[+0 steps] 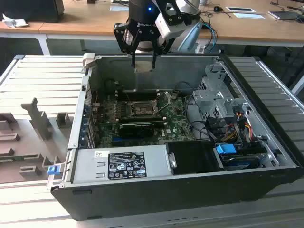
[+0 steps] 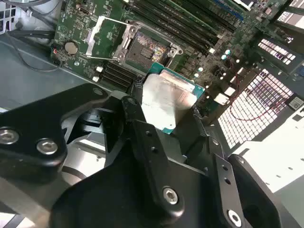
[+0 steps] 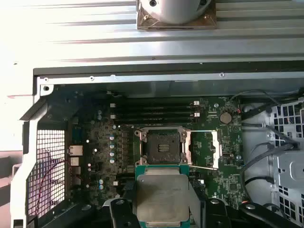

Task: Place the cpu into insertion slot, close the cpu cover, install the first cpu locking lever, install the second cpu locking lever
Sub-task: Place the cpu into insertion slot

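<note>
My gripper (image 1: pixel 143 64) hangs above the open computer case, over the board. In both wrist views it is shut on the cpu (image 3: pixel 164 197) (image 2: pixel 167 102), a flat silver-topped chip with a green edge, pinched by two opposite sides. The insertion slot (image 3: pixel 162 145) (image 2: pixel 147 47) (image 1: pixel 139 108) lies bare on the green board below, its dark centre showing. The cpu cover (image 3: pixel 203 148) (image 2: pixel 107 33) is swung open beside the slot. A thin metal lever (image 3: pixel 205 167) stands free next to it.
The case walls (image 1: pixel 156 76) ring the board. A black card (image 1: pixel 135 126) sits just in front of the slot, and memory slots (image 3: pixel 152 111) lie behind it. A drive cage (image 1: pixel 216 102) and cables (image 1: pixel 232 130) crowd the exterior view's right.
</note>
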`<state>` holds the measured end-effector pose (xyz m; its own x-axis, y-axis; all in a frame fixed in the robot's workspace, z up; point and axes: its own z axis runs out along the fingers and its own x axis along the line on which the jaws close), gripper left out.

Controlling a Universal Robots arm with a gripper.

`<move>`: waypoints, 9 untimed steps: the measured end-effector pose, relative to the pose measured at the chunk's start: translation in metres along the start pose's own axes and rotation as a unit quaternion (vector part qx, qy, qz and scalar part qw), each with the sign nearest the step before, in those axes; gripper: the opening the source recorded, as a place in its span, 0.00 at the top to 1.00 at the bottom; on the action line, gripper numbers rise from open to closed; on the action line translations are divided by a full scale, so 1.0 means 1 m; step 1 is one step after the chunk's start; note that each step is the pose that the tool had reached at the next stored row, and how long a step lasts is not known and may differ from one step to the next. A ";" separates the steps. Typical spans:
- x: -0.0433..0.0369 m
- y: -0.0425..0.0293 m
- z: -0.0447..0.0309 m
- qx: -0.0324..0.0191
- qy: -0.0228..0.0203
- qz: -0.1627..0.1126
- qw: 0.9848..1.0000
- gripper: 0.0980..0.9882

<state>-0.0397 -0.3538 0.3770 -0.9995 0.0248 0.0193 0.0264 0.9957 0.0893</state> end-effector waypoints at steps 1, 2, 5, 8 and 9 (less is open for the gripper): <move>-0.0001 0.0000 0.0000 0.000 0.000 0.006 1.000 0.52; 0.0000 0.0000 0.0001 0.000 -0.001 0.011 1.000 0.52; 0.0000 0.0000 0.0002 0.000 -0.002 0.022 1.000 0.52; 0.0001 0.0000 0.0005 -0.001 -0.003 0.032 0.999 0.52; 0.0001 -0.0001 0.0007 -0.001 -0.003 0.033 0.999 0.52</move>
<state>-0.0399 -0.3538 0.3763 -0.9957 0.0904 0.0194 0.0917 0.9918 0.0893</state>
